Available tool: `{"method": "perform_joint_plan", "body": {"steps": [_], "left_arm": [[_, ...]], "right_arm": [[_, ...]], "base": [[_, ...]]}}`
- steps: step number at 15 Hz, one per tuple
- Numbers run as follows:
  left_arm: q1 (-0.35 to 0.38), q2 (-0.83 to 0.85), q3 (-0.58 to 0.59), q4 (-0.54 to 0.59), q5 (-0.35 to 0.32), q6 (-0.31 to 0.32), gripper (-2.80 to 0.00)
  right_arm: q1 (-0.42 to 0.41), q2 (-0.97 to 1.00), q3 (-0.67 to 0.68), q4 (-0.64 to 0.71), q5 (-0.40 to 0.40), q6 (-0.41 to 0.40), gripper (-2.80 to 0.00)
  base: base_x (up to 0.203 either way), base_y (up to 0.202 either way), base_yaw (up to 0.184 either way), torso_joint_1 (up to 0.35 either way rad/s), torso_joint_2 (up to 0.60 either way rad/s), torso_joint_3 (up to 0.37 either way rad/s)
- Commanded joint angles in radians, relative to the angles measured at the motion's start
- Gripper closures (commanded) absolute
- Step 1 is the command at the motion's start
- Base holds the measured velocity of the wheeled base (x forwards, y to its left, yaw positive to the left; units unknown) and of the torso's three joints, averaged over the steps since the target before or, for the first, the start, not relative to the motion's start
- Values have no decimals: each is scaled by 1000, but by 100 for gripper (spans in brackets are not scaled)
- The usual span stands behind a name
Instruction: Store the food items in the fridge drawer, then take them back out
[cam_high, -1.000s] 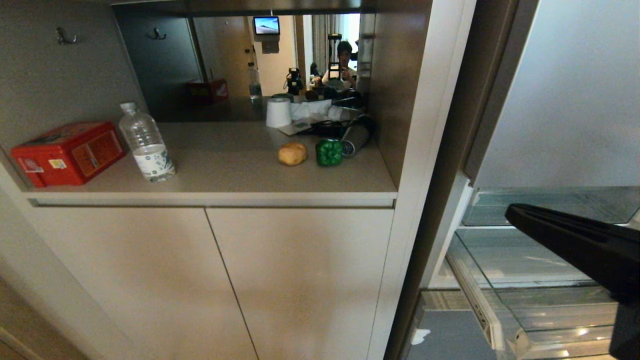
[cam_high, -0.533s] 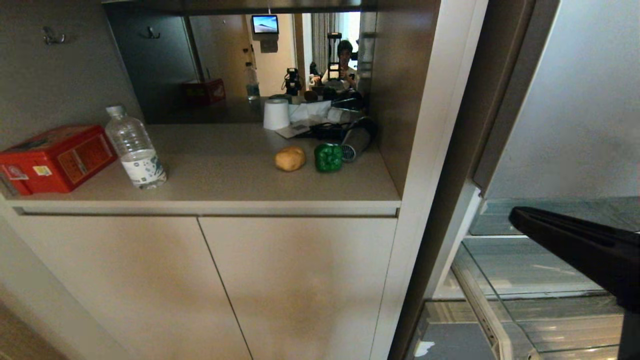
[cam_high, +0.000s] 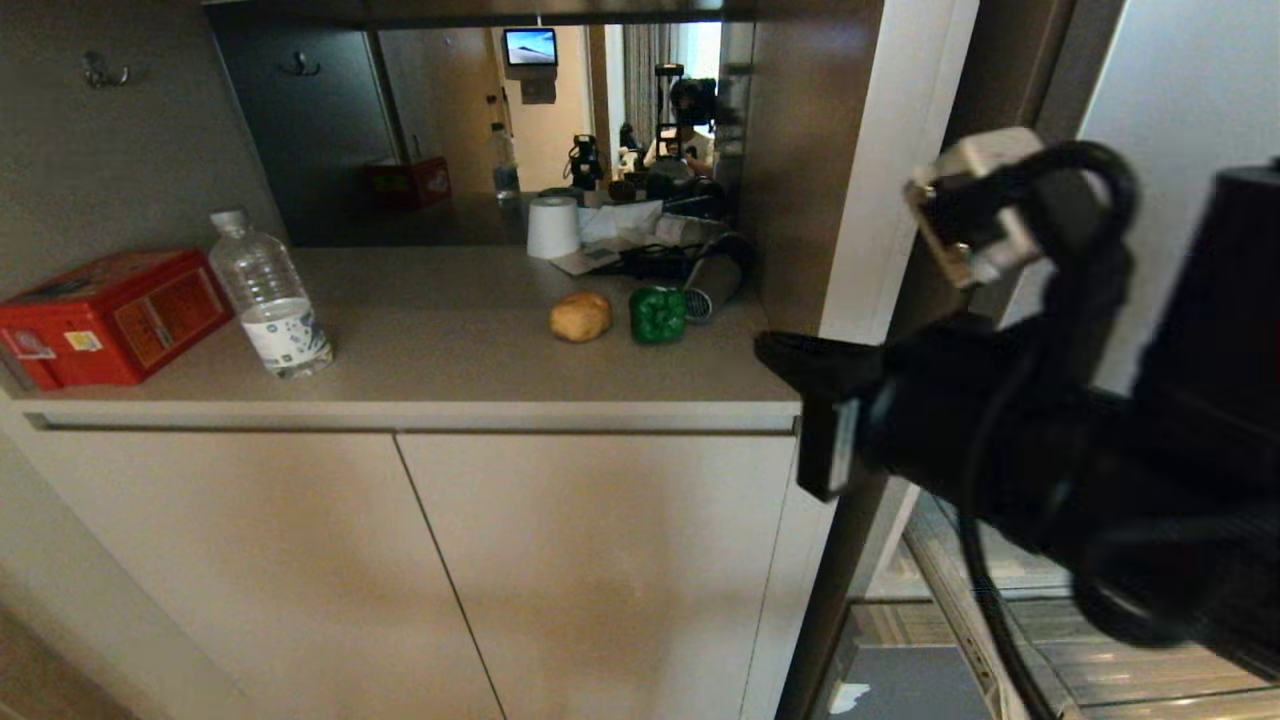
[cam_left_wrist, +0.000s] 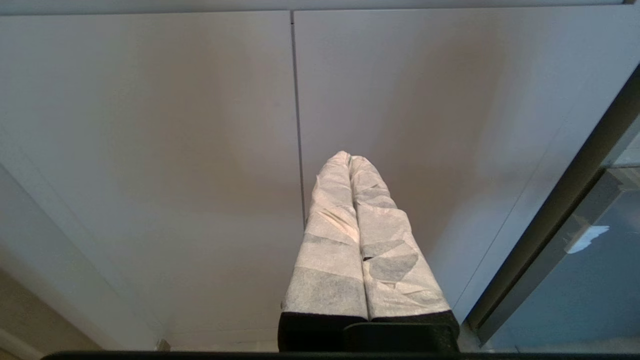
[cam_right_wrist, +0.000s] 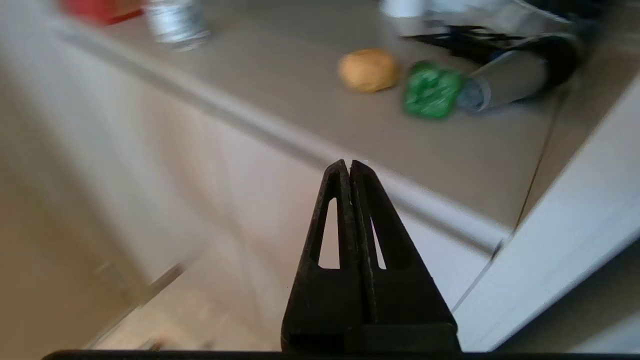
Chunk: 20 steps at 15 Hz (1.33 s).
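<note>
Two food items lie side by side on the beige counter (cam_high: 470, 350): a tan potato (cam_high: 580, 316) and a green bell pepper (cam_high: 657, 314), both also in the right wrist view as potato (cam_right_wrist: 368, 70) and pepper (cam_right_wrist: 431, 90). My right gripper (cam_high: 772, 352) is shut and empty, level with the counter's right front corner, pointing left, short of the pepper. Its black fingers (cam_right_wrist: 340, 200) press together. The fridge drawer (cam_high: 1150, 670) shows at lower right, pulled out, mostly hidden behind my right arm. My left gripper (cam_left_wrist: 349, 157), wrapped in white, is shut and parked low before the cabinet doors.
A red box (cam_high: 110, 315) and a water bottle (cam_high: 268, 295) stand on the counter's left. A white paper roll (cam_high: 553, 227), dark clutter and a silver cylinder (cam_high: 712, 275) crowd the back right behind the pepper. A white upright panel (cam_high: 900, 200) separates counter from fridge. A mirror at the back reflects a person.
My right arm has swung left, from over the fridge drawer to the counter's corner, staying shut. The head view shifted slightly early on. The food has not moved.
</note>
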Motion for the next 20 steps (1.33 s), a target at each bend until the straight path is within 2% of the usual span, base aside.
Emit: {"method": "perform_joint_plan", "body": {"steps": [1, 2, 3, 6, 13, 15, 17, 20], "left_arm": [[0, 2, 0, 0, 0, 0, 0], [0, 2, 0, 0, 0, 0, 0], [0, 2, 0, 0, 0, 0, 0], [0, 2, 0, 0, 0, 0, 0], [0, 2, 0, 0, 0, 0, 0], [0, 2, 0, 0, 0, 0, 0], [0, 2, 0, 0, 0, 0, 0], [0, 2, 0, 0, 0, 0, 0]], "right_arm": [[-60, 188, -103, -3, -3, 1, 0], [-85, 242, -153, -2, -4, 1, 0], [-102, 299, -205, -1, -5, 1, -280], [-146, 458, -369, 2, -11, 1, -280], [-207, 774, -923, 147, -1, -8, -280], [-217, 796, -959, 228, 45, -13, -280], [-227, 808, -961, 221, 38, -12, -280], [-229, 841, -960, 95, -14, -19, -280]], "base": [[0, 0, 0, 0, 0, 0], [0, 0, 0, 0, 0, 0], [0, 0, 0, 0, 0, 0], [0, 0, 0, 0, 0, 0], [0, 0, 0, 0, 0, 0], [0, 0, 0, 0, 0, 0], [0, 0, 0, 0, 0, 0], [0, 0, 0, 0, 0, 0]]}}
